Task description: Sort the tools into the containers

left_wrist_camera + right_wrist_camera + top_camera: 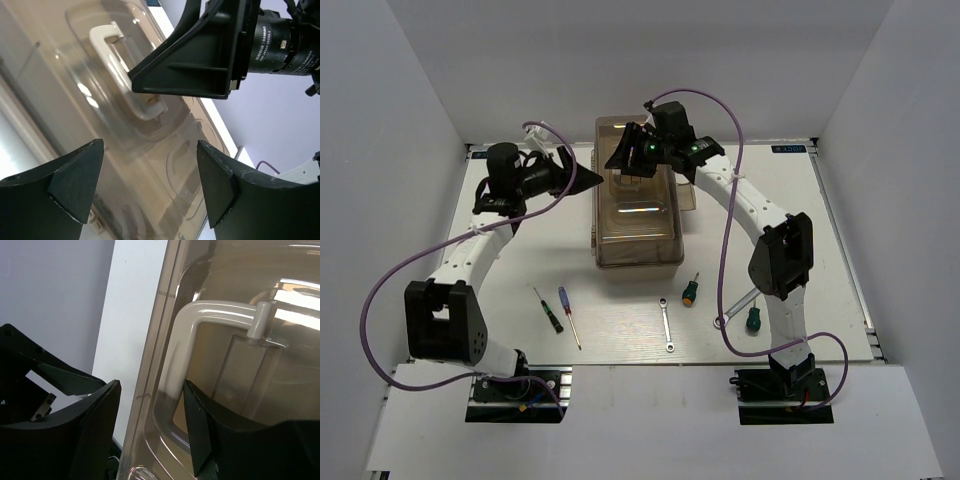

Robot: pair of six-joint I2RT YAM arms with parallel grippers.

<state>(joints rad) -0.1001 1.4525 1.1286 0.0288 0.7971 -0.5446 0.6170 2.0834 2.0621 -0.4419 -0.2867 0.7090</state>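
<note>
both pairs of jaws stand apart, and neither is clamped on anything. seen from the top camera, my left gripper points sideways at the left wall of the toolbox, close to it, while my right gripper reaches down over the far end of its translucent brown lid.

only the top camera shows the tools. all six lie on the white table, nearer to my bases than the closed box:
- black-green precision screwdriver and blue-red precision screwdriver, side by side to the left
- short wrench near the middle
- one stubby green screwdriver just to its right
- longer wrench and the other stubby green screwdriver beside my right arm, partly hidden by it

the left wrist camera shows what the top one hides: the white handle lying flat in its recess on the lid, with one black finger of the right gripper over it.

the right wrist camera shows the closest detail: one corner of the handle sits between my right fingers. one finger is just beside it, and a gap remains on the other side.
</note>
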